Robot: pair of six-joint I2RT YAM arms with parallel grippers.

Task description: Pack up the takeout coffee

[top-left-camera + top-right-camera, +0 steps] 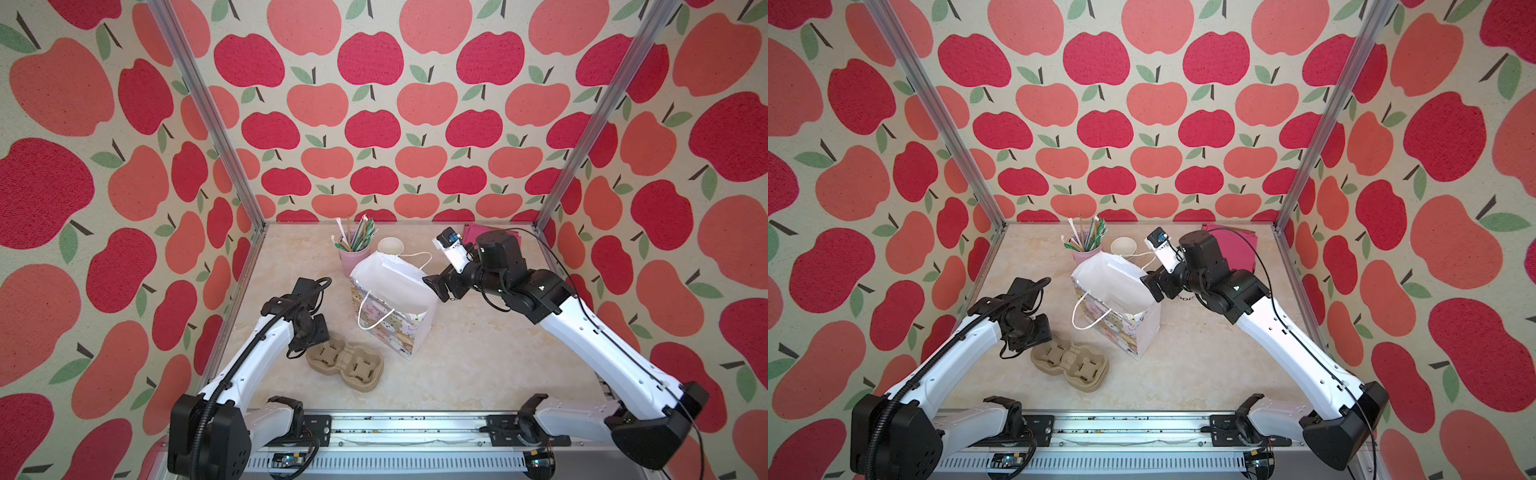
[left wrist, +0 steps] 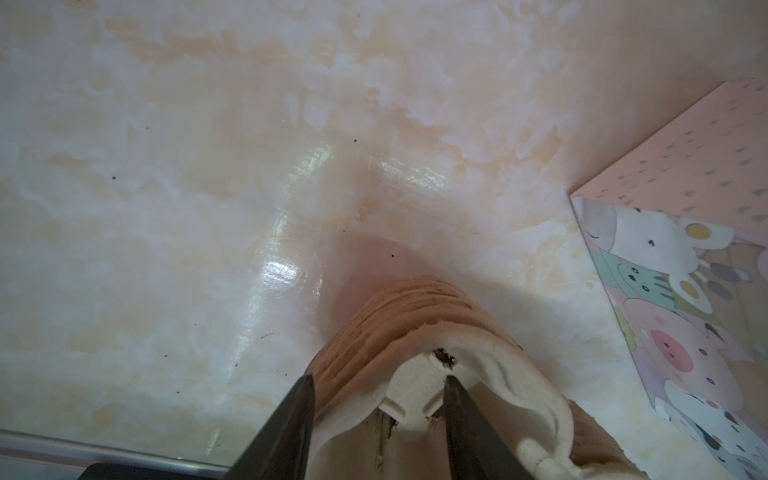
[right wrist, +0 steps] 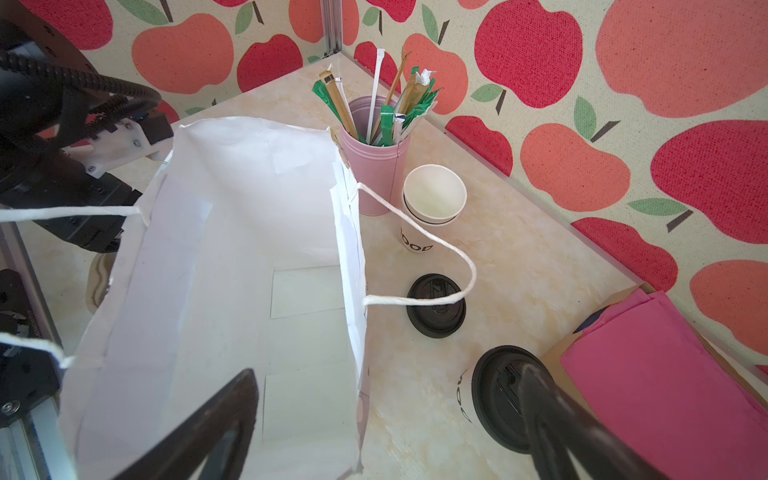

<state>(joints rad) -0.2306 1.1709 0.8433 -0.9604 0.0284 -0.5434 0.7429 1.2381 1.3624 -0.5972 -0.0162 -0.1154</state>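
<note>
Glossy marble-look tabletop [image 2: 208,208], rough pulp cup carrier [image 1: 345,365] — matt paper bag [image 3: 232,249], paper cup [image 3: 465,388], black plastic lid [image 3: 496,395].

hand [image 3: 386,370] spread wide: one finger over bag [image 3: 249,249], other over lidded cup [image 3: 494,407].

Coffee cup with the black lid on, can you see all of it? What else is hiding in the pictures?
Lidded coffee cup: right wrist view, a finger of the right gripper covers part of the lid; in both top views the right arm hides nearly all of it.
Loose black lid: both top views, behind the bag.
Left gripper: left wrist view, bottom edge cuts it off; grip on the pulp carrier unclear.
</note>
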